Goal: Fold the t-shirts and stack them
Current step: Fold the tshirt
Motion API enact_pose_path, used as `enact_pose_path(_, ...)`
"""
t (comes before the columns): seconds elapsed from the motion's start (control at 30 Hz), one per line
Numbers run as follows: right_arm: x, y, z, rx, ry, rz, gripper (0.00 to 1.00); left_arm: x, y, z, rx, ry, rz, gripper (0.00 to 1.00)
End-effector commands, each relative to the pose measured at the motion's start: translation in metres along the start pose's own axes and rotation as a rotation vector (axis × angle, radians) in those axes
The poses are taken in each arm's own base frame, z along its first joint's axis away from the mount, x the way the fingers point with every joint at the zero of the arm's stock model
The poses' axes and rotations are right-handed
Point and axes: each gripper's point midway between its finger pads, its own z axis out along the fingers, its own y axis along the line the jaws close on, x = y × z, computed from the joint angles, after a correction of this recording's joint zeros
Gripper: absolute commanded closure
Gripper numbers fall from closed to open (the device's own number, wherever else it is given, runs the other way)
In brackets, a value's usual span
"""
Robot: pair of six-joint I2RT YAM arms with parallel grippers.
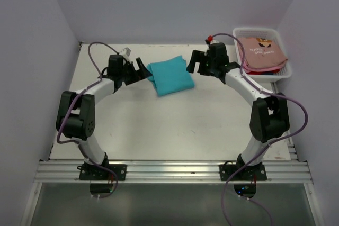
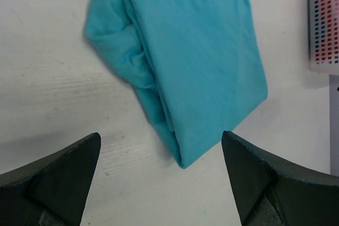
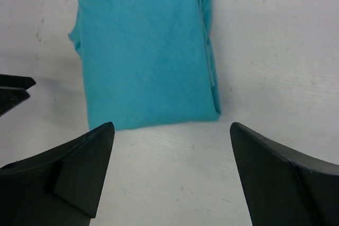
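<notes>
A folded teal cotton t-shirt (image 1: 170, 76) lies flat on the white desk (image 1: 175, 130), toward 12 o'clock from the desk's middle and turned slightly askew. Its 9 o'clock edge is bunched into loose folds, while the other edges run straight.

The left end effector (image 1: 142, 70) sits just beside that bunched edge, at 9 o'clock of the shirt. Its fingers are spread wide and grip nothing. In the left wrist view one corner of the shirt (image 2: 196, 62) points down between the spread fingers (image 2: 63, 178) without touching either.

The right end effector (image 1: 193, 63) stands at 2 o'clock of the shirt, also spread and empty. In the right wrist view the shirt's (image 3: 148, 62) straight near edge lies just beyond the fingertips (image 3: 85, 173).

Bare desk stretches from the shirt toward 6 o'clock as far as the aluminium rail (image 1: 175, 170) that carries the arm bases, and toward 8 and 4 o'clock as well.

A white plastic mesh basket (image 1: 286, 73) sits at 2 o'clock on the desk, close behind the right arm. It holds a salmon-pink t-shirt with small dark print (image 1: 262, 51) lying on top of red and blue cloth edges. Pale enclosure walls (image 1: 32, 51) close in the desk at 9, 12 and 3 o'clock. Purple cables (image 1: 296, 104) loop off both arms.
</notes>
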Motion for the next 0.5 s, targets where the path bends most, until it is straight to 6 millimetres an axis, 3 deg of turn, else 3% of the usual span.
enact_pose_path(0.0,0.009,0.013,-0.003,-0.094,0.038,-0.045,0.06,0.004,-0.005,0.011,0.082,-0.019,0.000,0.00)
enact_pose_path(0.07,0.009,0.020,0.003,-0.132,0.066,-0.058,0.22,0.008,-0.004,0.017,0.094,-0.011,-0.013,0.00)
enact_pose_path(0.1,0.017,0.019,0.015,-0.143,0.105,-0.054,0.47,0.010,-0.002,0.022,0.105,-0.016,-0.028,0.00)
enact_pose_path(0.13,0.022,0.020,0.021,-0.153,0.132,-0.045,0.99,0.011,-0.001,0.025,0.109,-0.018,-0.034,0.00)
enact_pose_path(0.17,0.013,0.026,0.024,-0.168,0.127,-0.033,1.00,0.013,0.001,0.027,0.110,-0.017,-0.041,0.00)
enact_pose_path(0.2,0.021,0.025,0.035,-0.177,0.156,-0.023,1.00,0.011,0.000,0.030,0.118,-0.028,-0.052,0.00)
enact_pose_path(0.27,0.014,0.035,0.042,-0.217,0.150,-0.005,1.00,0.017,0.004,0.039,0.129,-0.016,-0.069,0.00)
enact_pose_path(0.3,0.023,0.030,0.054,-0.208,0.185,0.004,1.00,0.018,0.005,0.045,0.144,-0.017,-0.084,0.00)
enact_pose_path(0.43,0.014,0.039,0.067,-0.239,0.201,0.013,1.00,0.023,0.016,0.068,0.124,0.015,-0.124,0.00)
enact_pose_path(0.47,0.015,0.040,0.070,-0.243,0.211,0.011,1.00,0.016,0.014,0.073,0.126,0.008,-0.125,0.00)
